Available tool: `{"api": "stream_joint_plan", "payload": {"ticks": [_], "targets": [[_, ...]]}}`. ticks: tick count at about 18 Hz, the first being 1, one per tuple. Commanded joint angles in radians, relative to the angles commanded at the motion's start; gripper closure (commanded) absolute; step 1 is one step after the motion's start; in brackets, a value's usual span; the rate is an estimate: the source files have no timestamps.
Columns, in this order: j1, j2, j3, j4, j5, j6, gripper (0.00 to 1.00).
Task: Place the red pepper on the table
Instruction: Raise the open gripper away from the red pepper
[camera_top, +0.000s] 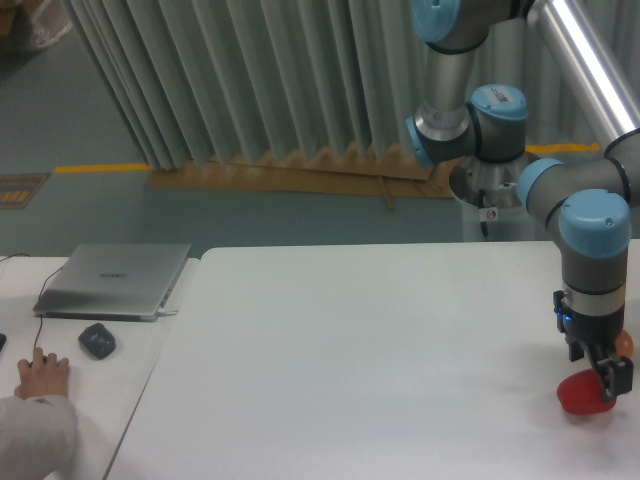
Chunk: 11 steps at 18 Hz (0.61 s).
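1. The white tabletop (380, 360) fills the lower part of the view, and the robot arm (595, 235) reaches down over its right edge.
2. A closed grey laptop (115, 280) lies on the side desk (60, 340) at left, with a dark mouse (97, 341) near it and a person's hand (43, 373) just beside the mouse.
3. The red pepper (584, 394) is low at the tabletop's right side, right under the jaws (598, 372).
4. The jaws have opened and released the pepper.
5. A small orange ball (625, 344) shows behind the jaws.
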<state>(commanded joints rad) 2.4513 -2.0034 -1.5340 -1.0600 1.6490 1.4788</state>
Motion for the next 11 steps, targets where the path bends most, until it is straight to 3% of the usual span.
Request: {"api": "stream_joint_plan", "payload": {"ticks": [11], "targets": [[0.0,0.011,-0.009,-0.002,-0.003,-0.006,0.0]]}}
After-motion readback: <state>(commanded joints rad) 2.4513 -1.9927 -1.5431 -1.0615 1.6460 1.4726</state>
